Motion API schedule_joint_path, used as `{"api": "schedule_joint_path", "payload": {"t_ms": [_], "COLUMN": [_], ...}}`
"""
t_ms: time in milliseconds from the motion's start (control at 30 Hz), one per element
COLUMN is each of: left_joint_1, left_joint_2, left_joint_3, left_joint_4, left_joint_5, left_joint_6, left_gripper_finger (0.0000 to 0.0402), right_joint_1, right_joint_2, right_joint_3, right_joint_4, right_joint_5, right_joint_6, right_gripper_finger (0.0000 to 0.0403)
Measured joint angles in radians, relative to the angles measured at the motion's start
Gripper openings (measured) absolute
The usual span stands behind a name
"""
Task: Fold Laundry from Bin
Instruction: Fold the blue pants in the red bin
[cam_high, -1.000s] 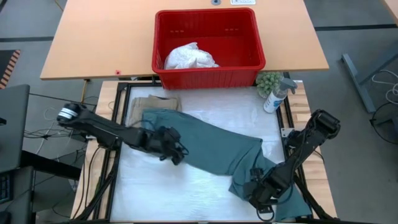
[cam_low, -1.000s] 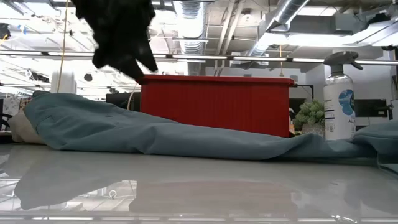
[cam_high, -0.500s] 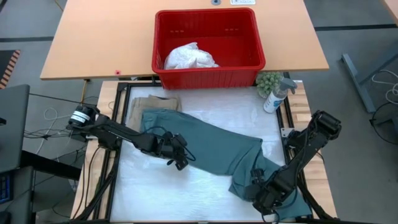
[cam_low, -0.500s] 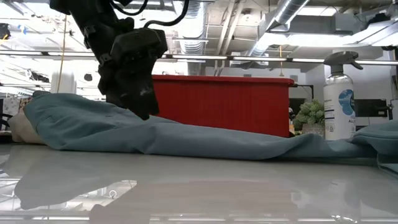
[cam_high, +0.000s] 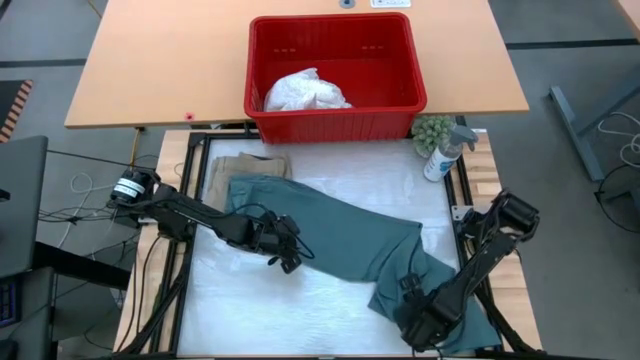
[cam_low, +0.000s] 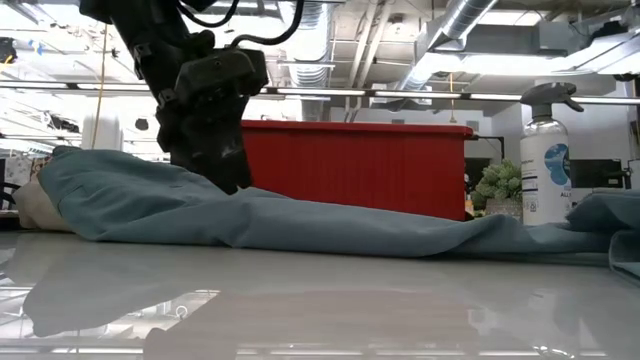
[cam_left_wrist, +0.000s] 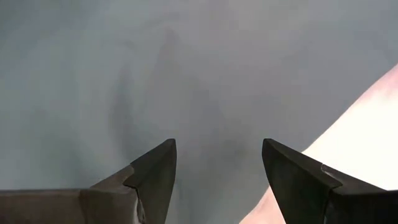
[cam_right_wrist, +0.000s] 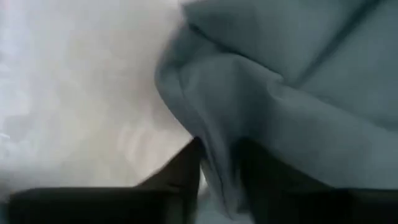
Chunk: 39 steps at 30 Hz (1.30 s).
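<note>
The dark teal garment (cam_high: 340, 225) lies spread slantwise over the white table, from far left to near right. Its far-left end covers part of a beige garment (cam_high: 245, 165). A white garment (cam_high: 305, 92) lies bunched in the red bin (cam_high: 330, 122) beyond the table's far edge. My left gripper (cam_high: 288, 258) is open and tipped down at the teal garment's near edge (cam_left_wrist: 186, 74). My right gripper (cam_high: 418, 322) points down at the garment's bunched near-right end and is closing around a fold there, still part open. My left gripper's open fingertips (cam_left_wrist: 163, 155) stand at the teal cloth's surface just inside its near edge; whether they touch it, I cannot tell. My right gripper has a raised fold of the teal garment (cam_right_wrist: 217, 168) between its two fingers, not yet pinched, coming from above. The rest of the cloth lies slack on the table.
A spray bottle (cam_high: 445, 155) and a small green plant (cam_high: 432, 130) stand at the table's far right corner, beside the bin. Bare white table (cam_high: 250, 310) shows along the near left. A dark frame (cam_high: 185, 200) runs around the table's edges.
My left gripper has come down onto the teal garment's near edge and then kept still, open throughout. My right gripper has sunk a little and turned at the near-right fold, where the cloth has bunched up slightly higher.
</note>
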<state>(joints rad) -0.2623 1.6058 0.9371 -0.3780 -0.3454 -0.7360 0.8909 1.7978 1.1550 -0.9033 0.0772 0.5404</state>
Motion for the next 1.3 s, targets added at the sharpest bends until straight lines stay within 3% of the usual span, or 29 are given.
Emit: {"api": "schedule_joint_path", "payload": {"t_ms": [133, 167, 400, 633, 800, 967, 1167, 1300], "left_joint_1": [0.000, 0.000, 0.000, 0.000, 0.000, 0.000, 0.000, 0.000], "left_joint_2": [0.000, 0.000, 0.000, 0.000, 0.000, 0.000, 0.000, 0.000], "left_joint_3": [0.000, 0.000, 0.000, -0.032, -0.047, -0.047, -0.047, -0.047], "left_joint_4": [-0.008, -0.008, -0.029, -0.024, -0.035, -0.040, -0.076, -0.092], "left_joint_5": [-0.001, -0.005, -0.044, -0.028, -0.019, -0.002, 0.000, 0.000], "left_joint_6": [-0.008, -0.008, -0.008, -0.017, -0.016, 0.017, 0.036, 0.036], "left_gripper_finger": [0.0226, 0.0226, 0.0226, 0.0226, 0.0226, 0.0226, 0.0226, 0.0226], "right_joint_1": [-0.002, -0.002, 0.000, 0.013, 0.036, 0.070, 0.098, 0.134], "right_joint_2": [0.025, 0.023, -0.024, -0.107, -0.174, -0.230, -0.267, -0.284], "right_joint_3": [0.075, 0.093, 0.251, 0.346, 0.355, 0.355, 0.355, 0.355], "right_joint_4": [-0.139, -0.160, -0.392, -0.561, -0.670, -0.668, -0.667, -0.663], "right_joint_5": [0.000, 0.001, -0.003, -0.024, -0.098, -0.113, -0.352, -0.371], "right_joint_6": [0.009, 0.014, 0.258, 0.800, 1.152, 1.243, 1.277, 1.276], "right_gripper_finger": [0.0028, 0.0021, 0.0019, 0.0019, 0.0023, 0.0023, 0.0026, 0.0039]}}
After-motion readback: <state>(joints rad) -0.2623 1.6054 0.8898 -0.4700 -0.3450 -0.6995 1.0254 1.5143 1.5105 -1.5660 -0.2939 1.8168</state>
